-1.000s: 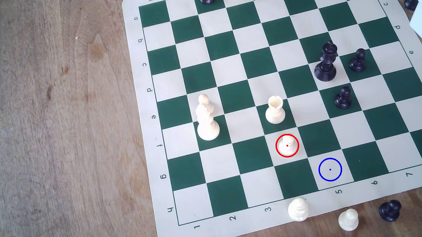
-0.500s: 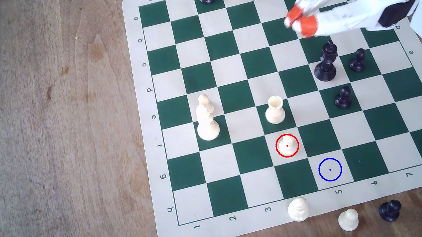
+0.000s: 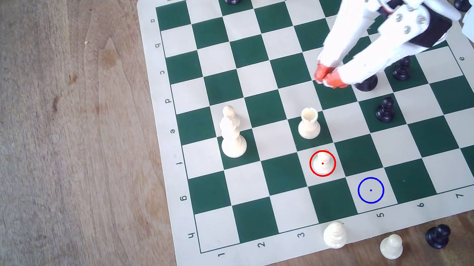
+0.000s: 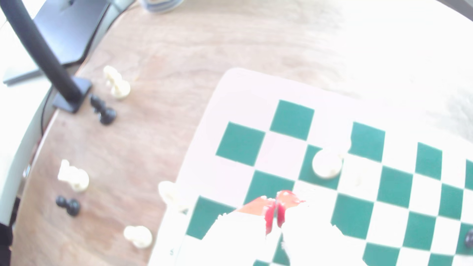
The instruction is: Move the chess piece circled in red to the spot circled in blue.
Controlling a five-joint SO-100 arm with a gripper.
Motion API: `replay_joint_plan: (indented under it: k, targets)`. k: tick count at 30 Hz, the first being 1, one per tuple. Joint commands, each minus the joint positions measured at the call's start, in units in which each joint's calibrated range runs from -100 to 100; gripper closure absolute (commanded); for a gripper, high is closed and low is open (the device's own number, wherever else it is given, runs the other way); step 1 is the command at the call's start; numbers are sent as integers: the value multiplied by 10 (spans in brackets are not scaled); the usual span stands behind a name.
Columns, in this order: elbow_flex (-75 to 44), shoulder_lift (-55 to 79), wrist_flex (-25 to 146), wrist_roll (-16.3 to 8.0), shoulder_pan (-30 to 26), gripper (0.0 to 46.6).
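The chess piece (image 3: 322,161) is a small cream pawn inside the red ring, standing on a cream square near the front of the green-and-cream mat (image 3: 169,138). The spot (image 3: 370,190) is the cream square with the blue ring, one row nearer and one column toward the exterior view's right. My gripper (image 3: 326,77) hangs above the board's middle, well behind the pawn, its orange fingertips pressed together and holding nothing. In the wrist view the gripper (image 4: 275,213) is shut over the checkered squares. That view is too washed out to make out the pawn.
A cream rook (image 3: 309,123) stands just behind the pawn and a tall cream piece (image 3: 232,137) further left. My arm partly covers a black king (image 3: 365,83); black pawns (image 3: 385,110) are nearby. Loose pieces (image 3: 391,246) lie beyond the mat's front edge.
The arm has swung in from the exterior view's right and reached down the board toward the front. The fingertips stayed shut. No piece has moved.
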Motion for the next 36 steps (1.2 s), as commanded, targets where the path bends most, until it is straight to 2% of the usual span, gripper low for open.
replay_joint_plan:
  k: [1,10,14,15,16,18,26,36]
  targets:
    - [-135,93,51,-25,10,464]
    - [-187,200,119,-62,-15,464]
    - [-199,208,129,-89,-23,454]
    - [-199,208,130,-89,-24,437]
    - [-196,208,123,-91,-28,367]
    - [-193,210,114,-91,-32,340]
    - [-197,298,87,-86,-44,356]
    - [-202,346,64,-83,-25,341]
